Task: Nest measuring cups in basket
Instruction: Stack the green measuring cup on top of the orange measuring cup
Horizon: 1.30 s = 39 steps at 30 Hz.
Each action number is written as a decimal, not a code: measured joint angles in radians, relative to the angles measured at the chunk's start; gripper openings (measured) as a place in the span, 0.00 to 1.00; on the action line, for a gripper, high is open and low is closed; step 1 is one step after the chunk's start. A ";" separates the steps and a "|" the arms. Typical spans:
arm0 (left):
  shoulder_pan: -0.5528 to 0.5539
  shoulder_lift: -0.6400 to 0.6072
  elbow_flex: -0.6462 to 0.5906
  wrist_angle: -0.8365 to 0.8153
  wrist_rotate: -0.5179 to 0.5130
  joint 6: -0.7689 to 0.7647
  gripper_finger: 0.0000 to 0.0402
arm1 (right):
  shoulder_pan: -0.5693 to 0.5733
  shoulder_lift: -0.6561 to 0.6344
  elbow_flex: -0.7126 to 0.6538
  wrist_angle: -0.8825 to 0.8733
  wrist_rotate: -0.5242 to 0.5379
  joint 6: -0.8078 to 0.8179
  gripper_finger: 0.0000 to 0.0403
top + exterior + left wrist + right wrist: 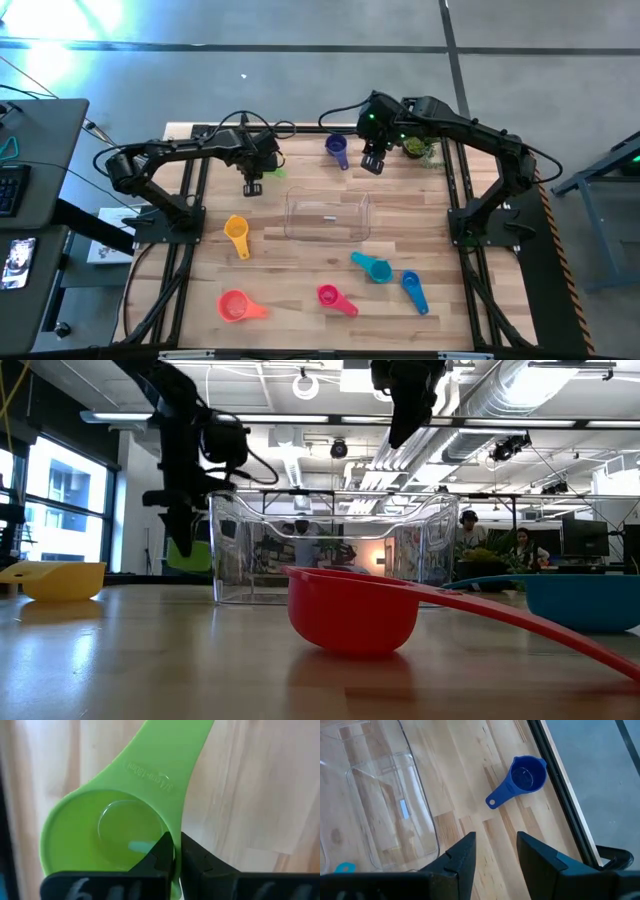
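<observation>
Two arms hung over the table when I looked. My left gripper point(172, 857) pinched the rim of the green plastic measuring cup point(115, 827), at ten o'clock from the clear rectangular plastic basket point(327, 215); its handle tip was cut off. My right gripper point(495, 852) hovered spread, empty, beside the purple plastic cup point(520, 780) at twelve o'clock, with bare wood between.

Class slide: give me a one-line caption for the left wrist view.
Left gripper jaws shut on the rim of the green round plastic measuring cup above the pale wooden table.
</observation>
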 joint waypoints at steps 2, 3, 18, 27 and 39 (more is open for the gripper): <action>-0.016 -0.013 0.021 -0.023 -0.017 -0.006 0.01 | 0.000 0.000 0.000 0.000 0.000 0.008 0.34; -0.023 -0.026 0.031 -0.033 -0.018 -0.008 0.02 | 0.000 0.000 0.000 0.000 0.000 0.015 0.34; -0.157 -0.316 0.074 -0.101 -0.019 -0.181 0.02 | 0.000 0.000 0.000 0.000 0.000 0.023 0.34; -0.407 -0.361 0.074 -0.106 0.027 -0.341 0.02 | 0.000 0.000 0.000 0.000 0.000 0.095 0.34; -0.704 -0.325 0.074 -0.088 0.029 -0.618 0.02 | 0.077 0.000 0.000 0.000 0.000 0.186 0.34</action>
